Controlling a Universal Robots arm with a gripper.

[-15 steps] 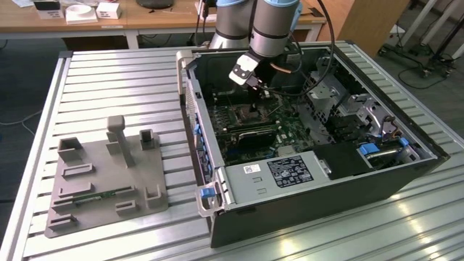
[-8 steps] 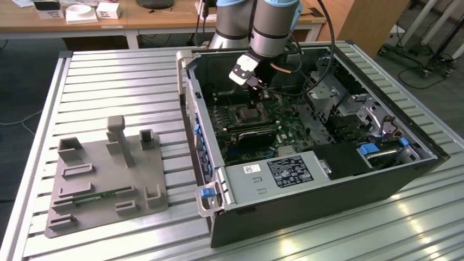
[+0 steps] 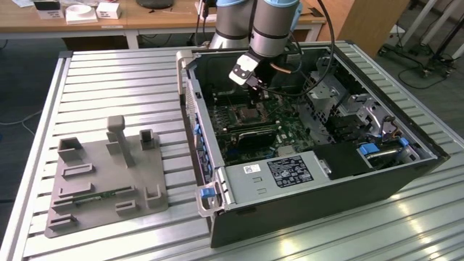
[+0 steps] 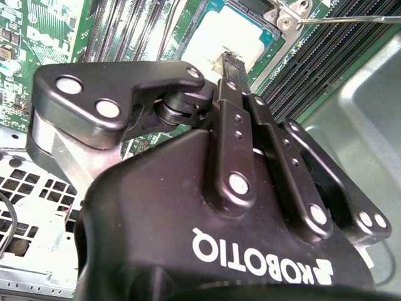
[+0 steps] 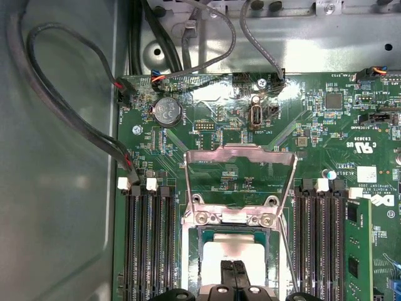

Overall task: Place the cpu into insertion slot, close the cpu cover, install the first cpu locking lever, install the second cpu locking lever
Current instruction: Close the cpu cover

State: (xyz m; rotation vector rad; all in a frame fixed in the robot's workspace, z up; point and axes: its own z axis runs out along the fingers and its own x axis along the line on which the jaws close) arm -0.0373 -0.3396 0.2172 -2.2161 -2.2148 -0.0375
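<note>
Seating the cpu, a small flat square chip with a dull silver-grey metal top [image 5: 213, 262], in its socket on the green motherboard [image 5: 326, 125]. The board sits inside the open black computer case [image 3: 305, 212], which lies on the ribbed metal surface [image 3: 116, 81]. The black two-fingered pincer [image 5: 234, 264] hangs directly over the chip with its fingers drawn together and nothing visible between them. Whether the tips touch the metal top cannot be told. The cpu cover, a thin silvery metal frame plate with a large open window [image 5: 241, 152], is swung back on its hinge, clear of the socket. A thin metal locking lever [image 4: 351, 19] runs beside the socket's corner bracket. Judged from this, placement looks all but finished and the cover is not yet closed. Good practice here is probably to keep the chip level and square to the socket walls. It should settle under little or no downward force, so that the contacts beneath are spared, and the fingers should stay clear of the raised frame and the lever.
</note>
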